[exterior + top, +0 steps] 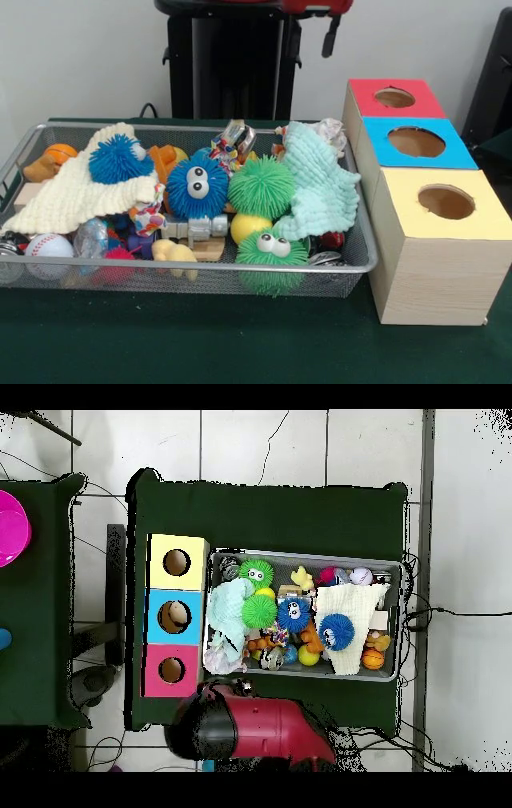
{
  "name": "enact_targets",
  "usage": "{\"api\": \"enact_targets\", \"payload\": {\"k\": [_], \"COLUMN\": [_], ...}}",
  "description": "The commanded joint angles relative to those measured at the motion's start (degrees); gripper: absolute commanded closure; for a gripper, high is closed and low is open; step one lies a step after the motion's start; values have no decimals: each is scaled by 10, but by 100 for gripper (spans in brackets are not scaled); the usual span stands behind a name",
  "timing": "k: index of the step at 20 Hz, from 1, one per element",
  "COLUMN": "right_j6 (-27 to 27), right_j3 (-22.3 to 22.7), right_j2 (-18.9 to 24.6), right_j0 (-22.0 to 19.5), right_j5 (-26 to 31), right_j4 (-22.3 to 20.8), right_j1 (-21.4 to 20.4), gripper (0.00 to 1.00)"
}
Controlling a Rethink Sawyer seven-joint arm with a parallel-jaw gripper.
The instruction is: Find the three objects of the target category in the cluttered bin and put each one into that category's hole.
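The red and black robot arm (250, 729) is drawn back over its base at the edge of the dark green surface (240, 344). Only a dark stub hangs at the top of the front view, so I cannot tell how far the pincer is parted; it holds nothing that shows and touches nothing in the tray.

The wide shallow tray of silver wire mesh (352, 268) lies on the surface, heaped with toys. A knitted cream cloth (76, 192) covers its left part in the front view, with a spiky blue ball (118, 158) on top. A knitted mint cloth (320, 188) drapes over the right part. Between them sit a spiky blue ball with googly eyes (197, 186) and a spiky green ball (262, 186), side by side. A second green spiky ball with eyes (272, 250) rests against the near mesh wall, a smooth yellow ball (248, 226) just behind it.

Of the wrappers, a shiny printed one (234, 142) sticks up at the far side, behind the blue ball with eyes. A multicoloured polka-dot one (149, 216) lies just under the cream cloth's edge. A whitish crinkly one (330, 128) peeks out behind the mint cloth — little of it shows.

Just beside the tray stand three pale wooden boxes in a row: red-faced (368, 100), blue-faced (384, 152) and yellow-faced (408, 220). The yellow one is nearest the front camera — its round dark hole (446, 202) shows nothing inside.
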Motion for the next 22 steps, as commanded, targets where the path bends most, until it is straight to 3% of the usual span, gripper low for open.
{"api": "enact_targets", "payload": {"k": [1,6,14,22], "right_j6": [-47,-66,-42,-9], "right_j3": [-92,-100,-94,-72], "right_j2": [46,90,108,106], "right_j0": [-37,-84,-106,-139], "right_j5": [-25,-10,-10,-104], "right_j4": [-90,-113,-150,-208], "right_j1": [61,64,62,128], "gripper": [0,0,0,0]}}
